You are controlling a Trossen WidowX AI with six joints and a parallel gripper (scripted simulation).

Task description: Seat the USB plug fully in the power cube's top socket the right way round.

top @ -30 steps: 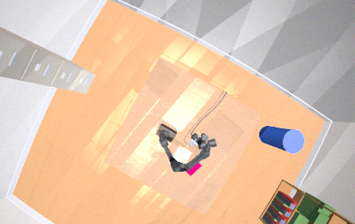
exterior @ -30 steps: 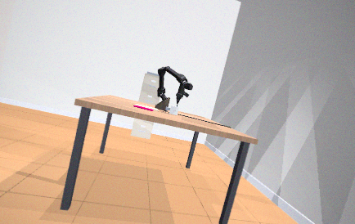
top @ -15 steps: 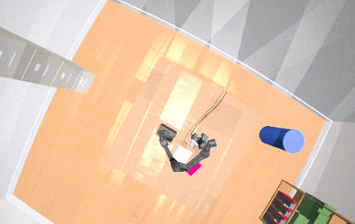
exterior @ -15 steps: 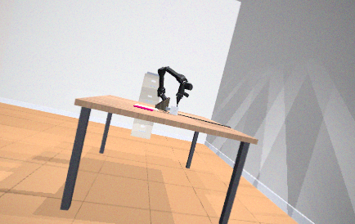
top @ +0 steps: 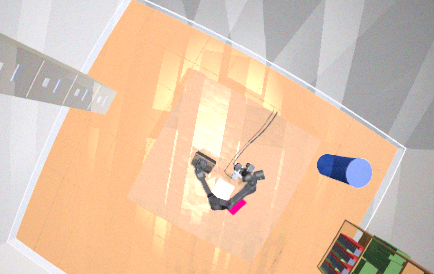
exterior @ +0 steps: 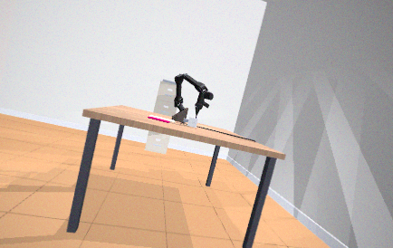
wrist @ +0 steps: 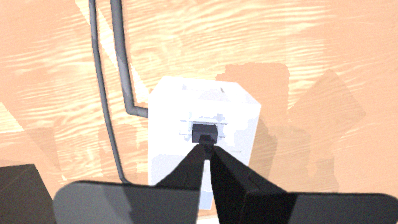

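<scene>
The hand [wrist: 206, 146] is almost closed, and the small dark USB plug [wrist: 204, 133] is pinched between its two fingertips. The plug is seen at the socket on top of the white power cube [wrist: 202, 130]. How deep the plug sits cannot be told. The cube is set on the wooden desk [wrist: 310, 45]. Two dark cables [wrist: 120, 55] are laid on the desk beside the cube, and one is joined to its side. A pink flat thing [top: 237, 206] is seen near the cube, under the arm.
</scene>
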